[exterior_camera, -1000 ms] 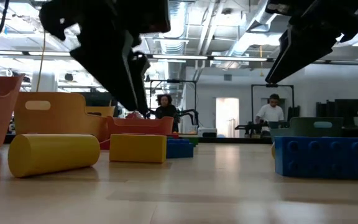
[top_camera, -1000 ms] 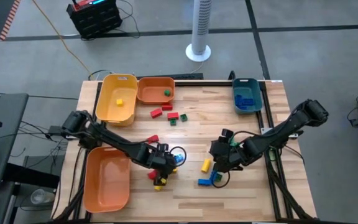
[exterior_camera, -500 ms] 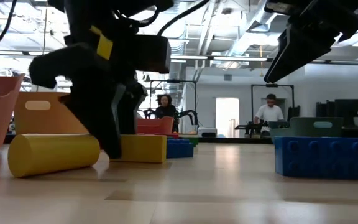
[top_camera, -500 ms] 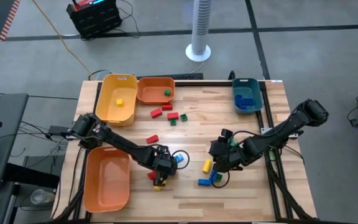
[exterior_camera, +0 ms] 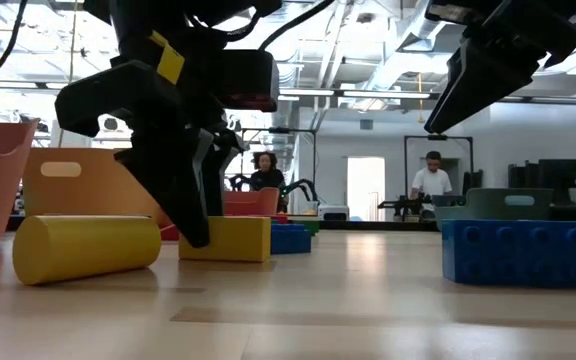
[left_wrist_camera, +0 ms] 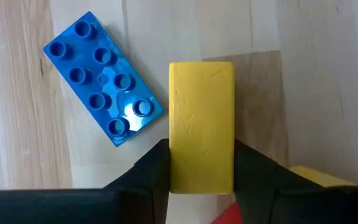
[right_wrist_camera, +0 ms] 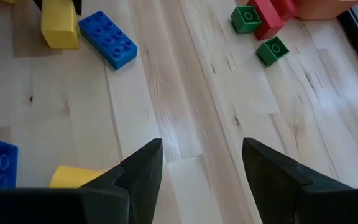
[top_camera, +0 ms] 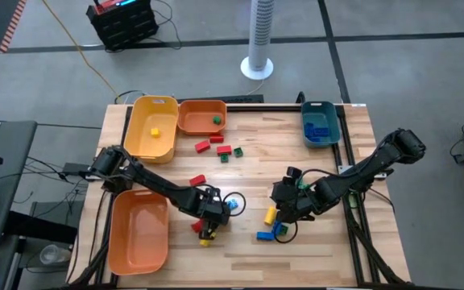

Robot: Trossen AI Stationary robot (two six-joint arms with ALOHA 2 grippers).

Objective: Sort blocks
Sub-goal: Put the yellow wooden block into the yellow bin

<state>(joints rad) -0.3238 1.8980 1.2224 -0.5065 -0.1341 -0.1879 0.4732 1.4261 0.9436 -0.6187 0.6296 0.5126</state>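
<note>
My left gripper [top_camera: 209, 219] stands low over the table's near middle, shut on a plain yellow block [left_wrist_camera: 201, 118] that lies on the wood; the low view shows the same block [exterior_camera: 232, 238]. A blue studded brick [left_wrist_camera: 103, 93] lies close beside it, and a yellow cylinder [exterior_camera: 86, 248] nearer the front. My right gripper [top_camera: 285, 211] hovers open to the right, above the bare wood [right_wrist_camera: 197, 124]. Below it lie a yellow block [top_camera: 268, 213] and blue bricks [top_camera: 267, 234]. Red and green blocks [top_camera: 222, 150] lie farther back. My left gripper pinches the yellow block's two long sides [left_wrist_camera: 174, 163] between its two fingers, at the end nearest the wrist. The fingers [exterior_camera: 193, 205] come steeply from above and lie across the block. The block lies flat on the table.
A yellow bin [top_camera: 151, 127] and a small orange bin [top_camera: 201, 117] stand at the far left, a teal bin [top_camera: 321, 122] at the far right, a large orange bin [top_camera: 138, 232] at the near left. Bare wood lies between the two arms.
My left gripper has come down onto the yellow block and shut on its sides. The block stays on the table.
</note>
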